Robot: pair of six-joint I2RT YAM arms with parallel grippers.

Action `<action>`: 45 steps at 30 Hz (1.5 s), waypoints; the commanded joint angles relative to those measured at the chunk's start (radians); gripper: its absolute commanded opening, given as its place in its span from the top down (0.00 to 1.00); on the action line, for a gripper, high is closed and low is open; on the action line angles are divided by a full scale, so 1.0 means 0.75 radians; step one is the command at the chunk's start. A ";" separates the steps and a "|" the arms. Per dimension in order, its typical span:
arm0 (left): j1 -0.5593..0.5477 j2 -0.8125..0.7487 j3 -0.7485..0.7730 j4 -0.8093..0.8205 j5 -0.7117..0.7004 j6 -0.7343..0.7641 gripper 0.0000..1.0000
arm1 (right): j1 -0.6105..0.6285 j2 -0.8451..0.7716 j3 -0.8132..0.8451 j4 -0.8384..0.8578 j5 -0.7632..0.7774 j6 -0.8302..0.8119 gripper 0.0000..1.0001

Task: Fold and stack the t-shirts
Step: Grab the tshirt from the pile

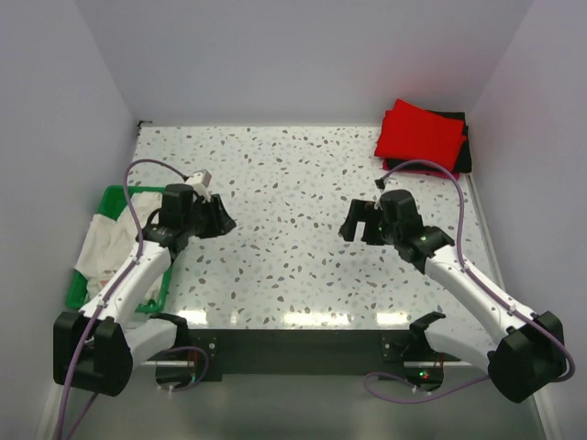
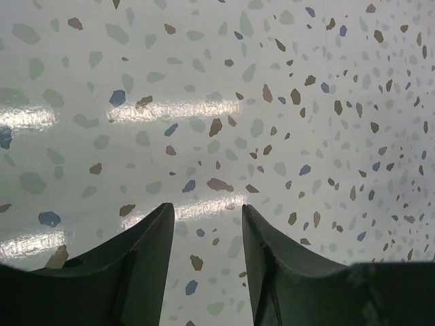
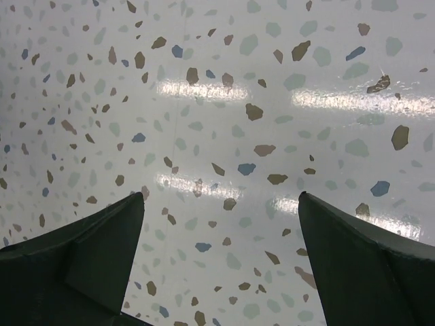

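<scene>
Left tool [image 2: 207, 207] above glossy speckled tabletop [image 2: 204, 81]

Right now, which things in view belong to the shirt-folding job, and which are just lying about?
Job:
- cream shirt, bunched in the tray
- red shirt, folded, far right corner
- black shirt, folded, under the red one

Lying about:
- green tray, at the table's left edge
- speckled table, bare under both arms

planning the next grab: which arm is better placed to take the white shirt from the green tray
Left, probably. The white shirt lies bunched in the green tray beside the left arm, whose jaws are open and empty. The right arm is across the table, nearer the red shirt.
</scene>
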State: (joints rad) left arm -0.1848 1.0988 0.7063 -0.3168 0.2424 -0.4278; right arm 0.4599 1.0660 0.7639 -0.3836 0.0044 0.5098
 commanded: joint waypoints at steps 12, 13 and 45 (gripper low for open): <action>0.050 0.032 0.375 -0.269 -0.577 -0.157 0.35 | 0.002 -0.031 -0.008 -0.037 -0.073 -0.054 0.01; 0.060 0.052 0.418 -0.297 -0.652 -0.182 0.32 | 0.002 -0.029 -0.008 -0.035 -0.079 -0.052 0.01; 0.674 0.787 0.400 -0.328 -0.814 -0.522 0.95 | 0.002 0.014 -0.059 0.043 -0.255 -0.048 0.01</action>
State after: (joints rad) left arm 0.3149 1.7107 1.0336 -0.5396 -0.4095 -0.8192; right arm 0.4599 1.0908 0.7212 -0.3809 -0.1570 0.4854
